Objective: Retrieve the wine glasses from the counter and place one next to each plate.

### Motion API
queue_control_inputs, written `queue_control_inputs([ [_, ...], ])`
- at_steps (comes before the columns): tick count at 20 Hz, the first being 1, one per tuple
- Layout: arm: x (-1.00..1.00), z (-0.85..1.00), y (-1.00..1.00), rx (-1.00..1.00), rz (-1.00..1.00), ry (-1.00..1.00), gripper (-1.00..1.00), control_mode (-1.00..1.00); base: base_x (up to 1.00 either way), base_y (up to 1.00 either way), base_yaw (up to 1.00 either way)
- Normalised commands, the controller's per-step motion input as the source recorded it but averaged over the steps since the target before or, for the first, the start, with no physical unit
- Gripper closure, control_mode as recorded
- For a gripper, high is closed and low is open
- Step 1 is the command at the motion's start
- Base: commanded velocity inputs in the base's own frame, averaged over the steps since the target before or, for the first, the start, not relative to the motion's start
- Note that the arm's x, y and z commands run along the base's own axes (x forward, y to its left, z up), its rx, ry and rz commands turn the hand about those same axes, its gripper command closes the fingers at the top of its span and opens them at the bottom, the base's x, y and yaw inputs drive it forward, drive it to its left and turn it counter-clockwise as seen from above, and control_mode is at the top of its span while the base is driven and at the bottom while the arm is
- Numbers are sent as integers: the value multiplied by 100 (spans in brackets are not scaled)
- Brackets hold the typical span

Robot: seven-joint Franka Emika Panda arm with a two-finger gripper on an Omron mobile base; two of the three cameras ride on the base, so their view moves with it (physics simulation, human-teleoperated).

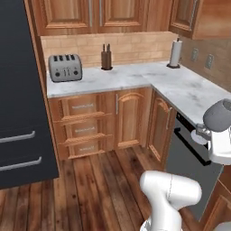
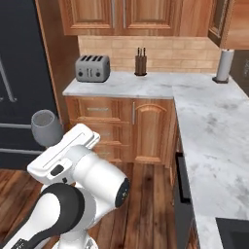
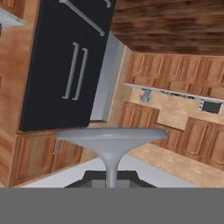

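From the left base view, a knife block (image 1: 106, 57) with knives in it stands on the counter (image 1: 135, 77), right of the toaster (image 1: 65, 67); a paper towel roll (image 1: 175, 53) stands farther right. From the right base view, the grey translucent wine glass (image 2: 46, 127) is held roughly upright, left of the counter, over the wooden floor (image 2: 146, 204). From the hand view, the gripper (image 3: 111, 183) pinches the glass's stem above its round foot; the black fridge (image 3: 65, 65) is behind.

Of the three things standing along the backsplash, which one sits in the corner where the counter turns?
The paper towel roll, upright on the counter; toaster and knife block stand left.
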Motion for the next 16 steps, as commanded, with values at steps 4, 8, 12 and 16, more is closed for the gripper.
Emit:
queue_control_inputs([
  [4,0,0,0,0,0,0,100,100,-100,-2,5],
  [8,0,0,0,0,0,0,100,100,-100,-1,5],
  [12,0,0,0,0,0,0,100,100,-100,5,2],
  [16,0,0,0,0,0,0,100,100,-100,17,1],
])
